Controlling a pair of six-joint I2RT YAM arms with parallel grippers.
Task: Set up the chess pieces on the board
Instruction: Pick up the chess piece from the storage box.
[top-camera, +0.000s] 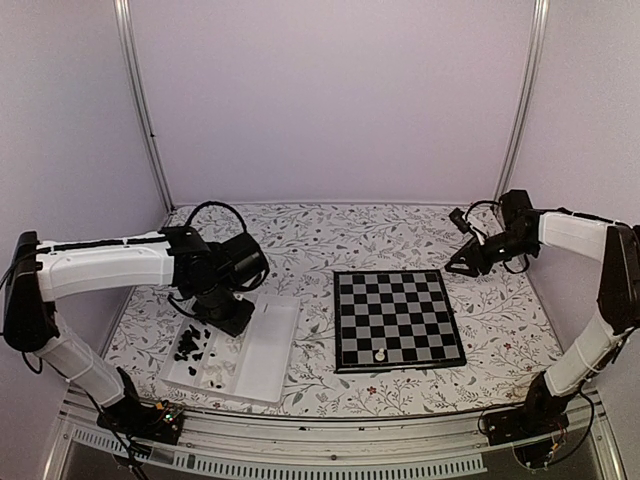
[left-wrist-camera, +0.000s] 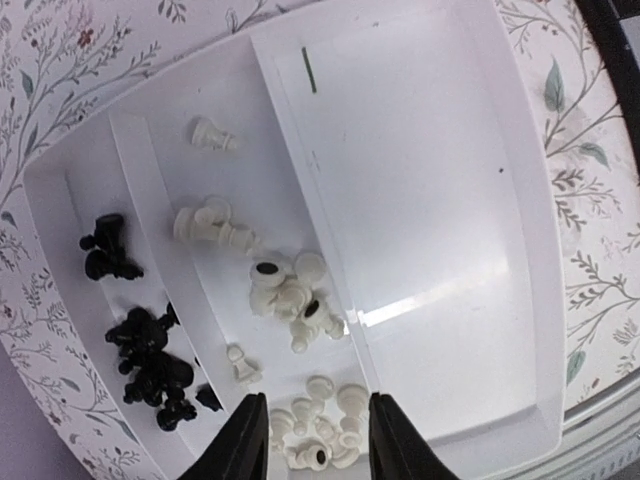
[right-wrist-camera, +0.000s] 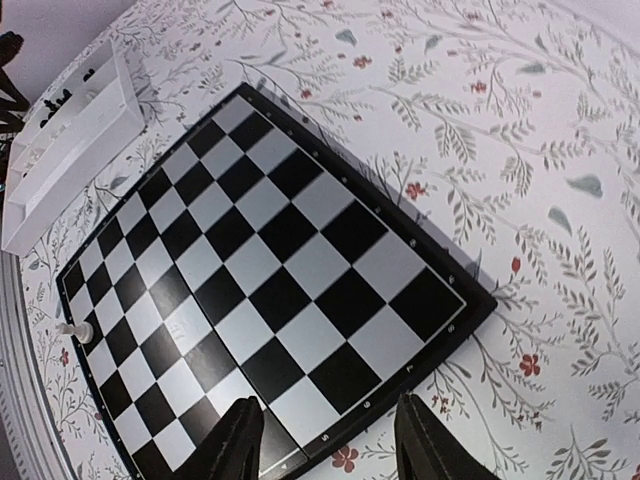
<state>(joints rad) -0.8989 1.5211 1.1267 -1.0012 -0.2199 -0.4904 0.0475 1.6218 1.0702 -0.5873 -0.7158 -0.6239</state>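
Chess pieces (left-wrist-camera: 290, 290) lie right below my left claw (left-wrist-camera: 318, 440). Its jaws stand partly apart with nothing between them, and it hangs over the cream heap (left-wrist-camera: 315, 430) at the near end of the middle slot of the tray (left-wrist-camera: 430, 200). Black ones (left-wrist-camera: 150, 355) sit in the narrow slot beside that, and the wide slot has no pieces in it. To pick well, I judge I should choose a piece that stands clear of its neighbours, such as the lone one (left-wrist-camera: 213, 135) further up the slot. Dropping into the tangle could make my fingers pinch two pieces or shove one against the slot wall. I should come straight down, close across the narrow body, and lift clear before turning toward the board (top-camera: 398, 318). My right claw (right-wrist-camera: 330, 440) is open and empty too, hovering near the board's far right corner, well apart from the tray. The left wrist view shows each piece singly: many lie on their sides, and some turn hollow bases up. The top view reduces all that to specks, but it alone shows both arms, the tray just left of the board, and a single cream piece (top-camera: 379, 354) on the board's near row. The right wrist view shows that piece at the board's edge and bare squares elsewhere.
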